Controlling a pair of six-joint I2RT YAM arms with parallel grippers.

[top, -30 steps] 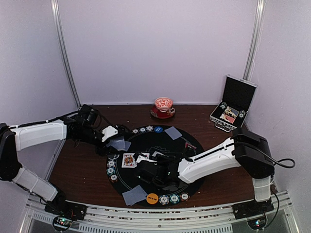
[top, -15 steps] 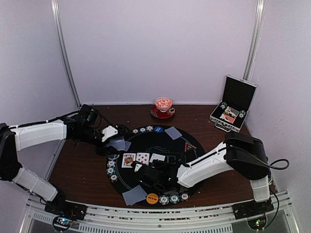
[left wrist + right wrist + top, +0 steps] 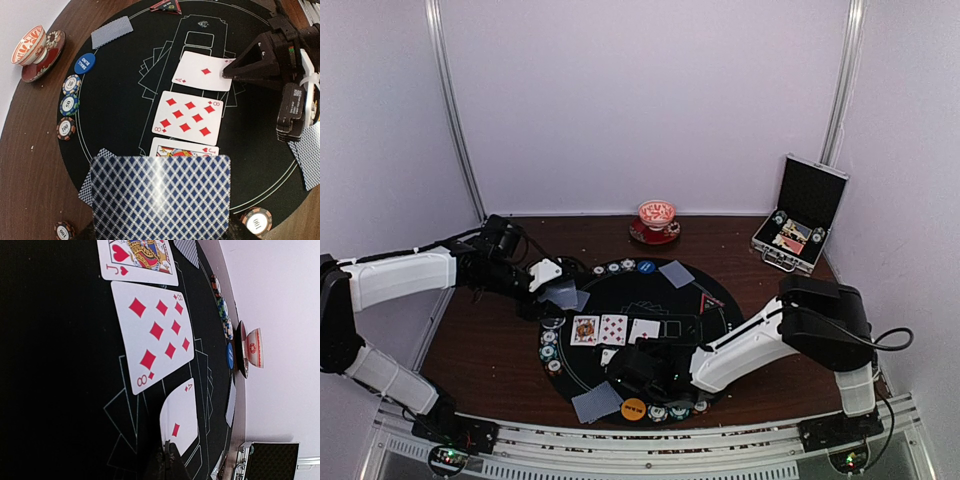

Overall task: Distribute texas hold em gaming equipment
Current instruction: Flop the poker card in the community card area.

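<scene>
Three cards lie face up in a row on the round black mat (image 3: 720,325): a jack of hearts (image 3: 585,329), an eight of diamonds (image 3: 613,327) and an ace of diamonds (image 3: 643,327). My right gripper (image 3: 167,454) is shut, its tips touching the ace (image 3: 181,415) at its near corner. My left gripper (image 3: 558,292) hovers over the mat's left rim, holding a blue-backed deck (image 3: 160,200) that hides its fingers. Striped chips (image 3: 70,105) and a blue disc (image 3: 84,63) line the far rim. An orange disc (image 3: 633,408) and more chips (image 3: 678,408) sit at the front.
Face-down cards lie at the mat's far side (image 3: 675,273) and front (image 3: 597,402). An open silver-edged case (image 3: 800,215) stands at the back right. A red-patterned cup on a saucer (image 3: 656,222) sits at the back centre. Grey walls enclose the table.
My right gripper has drawn back toward the front of the mat, uncovering the eight and the ace now lying beside the jack. The left arm and its deck have not moved.
</scene>
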